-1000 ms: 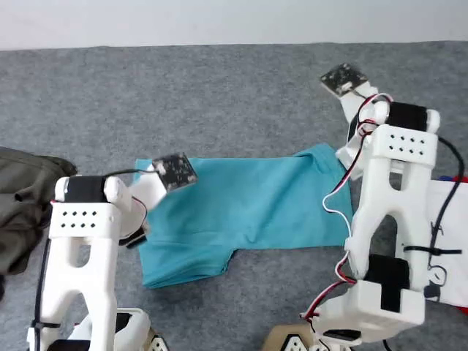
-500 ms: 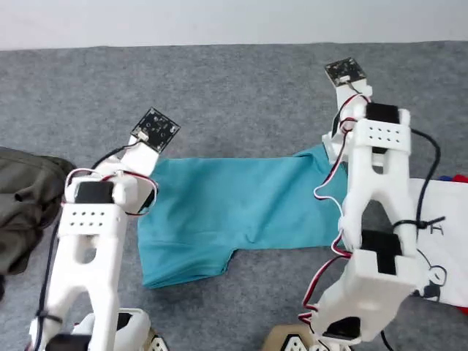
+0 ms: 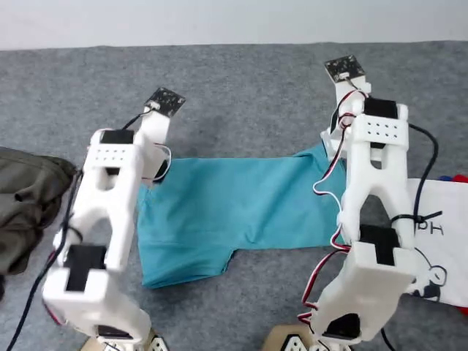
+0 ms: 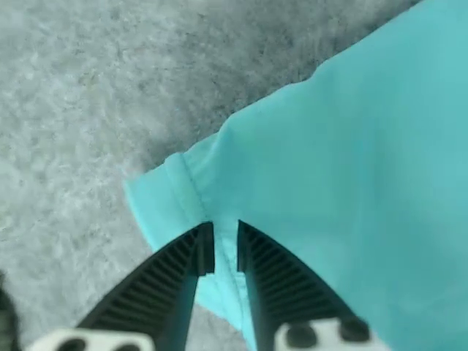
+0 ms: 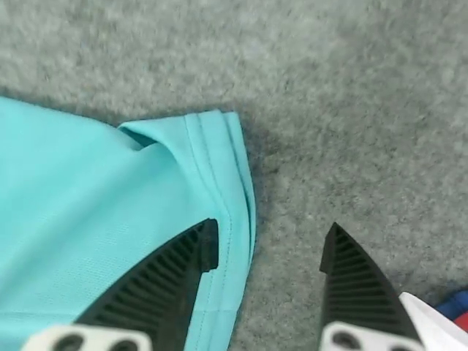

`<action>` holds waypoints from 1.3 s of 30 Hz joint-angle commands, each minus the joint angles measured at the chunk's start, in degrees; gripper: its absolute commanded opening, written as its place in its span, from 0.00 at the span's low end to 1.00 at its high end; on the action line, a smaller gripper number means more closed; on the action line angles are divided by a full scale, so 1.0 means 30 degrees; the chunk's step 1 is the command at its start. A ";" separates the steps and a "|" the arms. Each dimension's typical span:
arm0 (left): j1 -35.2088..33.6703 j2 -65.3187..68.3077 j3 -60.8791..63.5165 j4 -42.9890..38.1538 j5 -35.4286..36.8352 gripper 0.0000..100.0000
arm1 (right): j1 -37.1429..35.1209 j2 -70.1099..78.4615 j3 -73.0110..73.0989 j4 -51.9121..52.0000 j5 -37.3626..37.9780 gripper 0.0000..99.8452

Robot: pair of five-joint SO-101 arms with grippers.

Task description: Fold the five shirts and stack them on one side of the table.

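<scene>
On the grey table (image 3: 241, 88) the teal shirt (image 3: 241, 205) awaits folding, with the left gripper (image 4: 226, 245) nearly closed and the right gripper (image 5: 270, 248) spread at its far corners, both seemingly needing a pinch next.

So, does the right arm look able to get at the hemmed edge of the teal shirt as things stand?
Probably yes. The right pincer is open right at the teal shirt, one finger over its hem, the other over bare grey mat, with nothing in between.
</scene>
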State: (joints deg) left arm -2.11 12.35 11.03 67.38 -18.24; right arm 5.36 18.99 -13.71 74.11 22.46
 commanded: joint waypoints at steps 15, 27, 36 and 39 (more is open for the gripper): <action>0.0088 0.4630 -0.3092 0.0322 0.0850 0.01 | -0.0249 0.2212 -0.2520 0.0190 -0.4161 0.23; 0.0117 0.4659 -0.3092 0.0264 0.1231 0.01 | -0.0894 0.8513 -1.1282 0.3502 -0.5421 0.23; 0.0352 0.4689 -0.3092 0.0264 0.1201 0.01 | -0.1275 1.2703 -1.7084 0.5993 -0.5363 0.22; 0.0381 0.4689 -0.3092 0.0264 0.1201 0.01 | -0.1275 1.3612 -1.8374 0.6637 -0.5304 0.15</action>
State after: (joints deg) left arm -1.58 26.59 3.65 68.18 -15.08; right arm 2.11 59.52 -63.21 92.31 6.73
